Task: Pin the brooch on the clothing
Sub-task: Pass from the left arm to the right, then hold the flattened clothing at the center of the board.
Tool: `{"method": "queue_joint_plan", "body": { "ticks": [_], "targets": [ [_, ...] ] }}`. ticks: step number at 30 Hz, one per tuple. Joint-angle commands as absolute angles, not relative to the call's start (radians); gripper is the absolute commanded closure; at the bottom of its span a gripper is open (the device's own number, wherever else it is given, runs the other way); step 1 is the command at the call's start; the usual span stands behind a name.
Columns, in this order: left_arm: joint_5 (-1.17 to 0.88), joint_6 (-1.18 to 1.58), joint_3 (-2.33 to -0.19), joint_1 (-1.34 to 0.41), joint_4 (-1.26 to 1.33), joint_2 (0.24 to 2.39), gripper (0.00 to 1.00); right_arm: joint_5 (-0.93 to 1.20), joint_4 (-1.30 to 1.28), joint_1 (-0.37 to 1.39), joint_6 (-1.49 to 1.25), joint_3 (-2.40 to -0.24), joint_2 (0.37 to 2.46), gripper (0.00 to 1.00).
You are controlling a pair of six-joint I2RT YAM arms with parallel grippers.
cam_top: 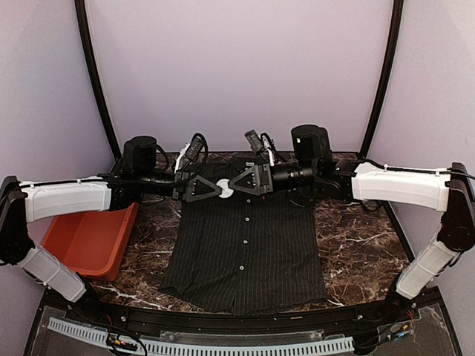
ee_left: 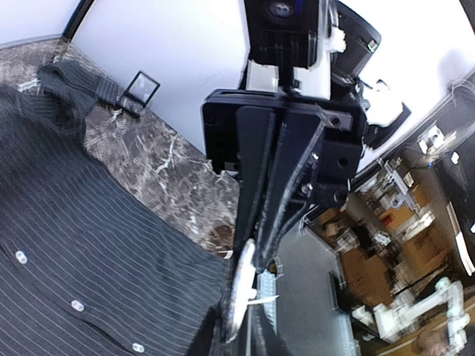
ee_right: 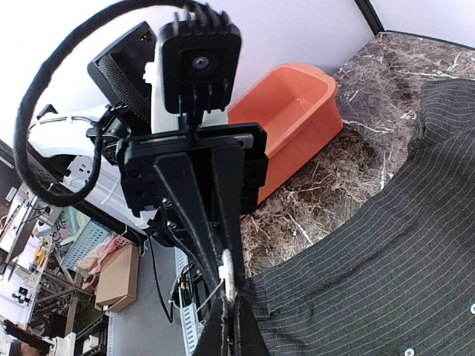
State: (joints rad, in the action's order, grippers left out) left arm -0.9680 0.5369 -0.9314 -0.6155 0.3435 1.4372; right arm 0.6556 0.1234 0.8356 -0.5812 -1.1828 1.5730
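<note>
Both arms meet tip to tip above the collar end of the shirt, which lies flat, buttons up, on the table. The left gripper and right gripper each look to have their jaws pinched closed on the small white brooch. As far as I can tell it's hanging well above the shirt, not touching it. The left wrist cam shows a thin pin poking out of the brooch, so I'd guess it's unclasped.

My take: let one side keep the brooch body steady, free the other to hold the shirt down, and come in at a shallow angle. The loose fabric will probably slide or bunch otherwise.
</note>
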Motion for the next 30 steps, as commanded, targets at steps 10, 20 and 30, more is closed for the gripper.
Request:
{"method": "queue_joint_plan", "body": {
  "ticks": [10, 20, 30],
  "targets": [
    [-0.854, 0.400, -0.945, -0.557, 0.210, 1.323, 0.32, 0.519, 0.058, 0.830, -0.480, -1.182, 1.515, 1.00],
    [-0.421, 0.271, -1.096, -0.393, -0.185, 1.360, 0.01, 0.070, -0.124, 0.828, -0.392, -1.260, 1.529, 1.00],
    [-0.229, 0.068, -1.293, -0.339, -0.248, 1.648, 0.01, 0.044, -0.204, 0.758, -0.396, -1.469, 1.719, 1.00]
  ]
}}
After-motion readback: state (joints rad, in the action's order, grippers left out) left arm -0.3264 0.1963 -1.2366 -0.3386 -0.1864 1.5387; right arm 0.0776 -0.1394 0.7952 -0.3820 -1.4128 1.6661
